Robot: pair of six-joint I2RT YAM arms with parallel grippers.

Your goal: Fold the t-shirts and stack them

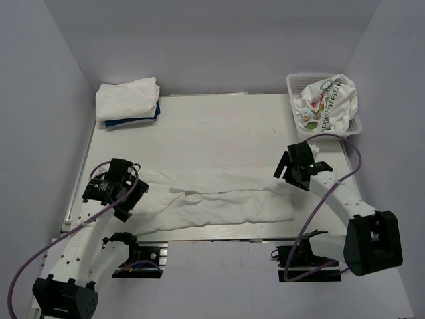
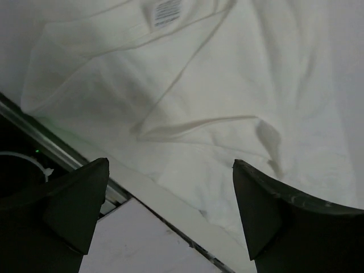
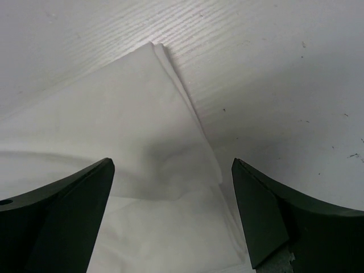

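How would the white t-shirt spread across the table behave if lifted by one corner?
Probably floppy: the white t-shirt lies in soft creases and folds. Likely light, being thin-looking cloth. Its layered corner may peel apart when raised.

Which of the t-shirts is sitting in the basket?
The white t-shirt with the colourful cartoon print, crumpled in the basket at the far right. The plain white t-shirt lies stretched across the table; the folded stack sits far left.

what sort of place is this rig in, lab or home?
Likely a lab test cell, not a home: plain white walls box in a table, the left arm and right arm are bolted at its near edge, t-shirts sit in a basket.
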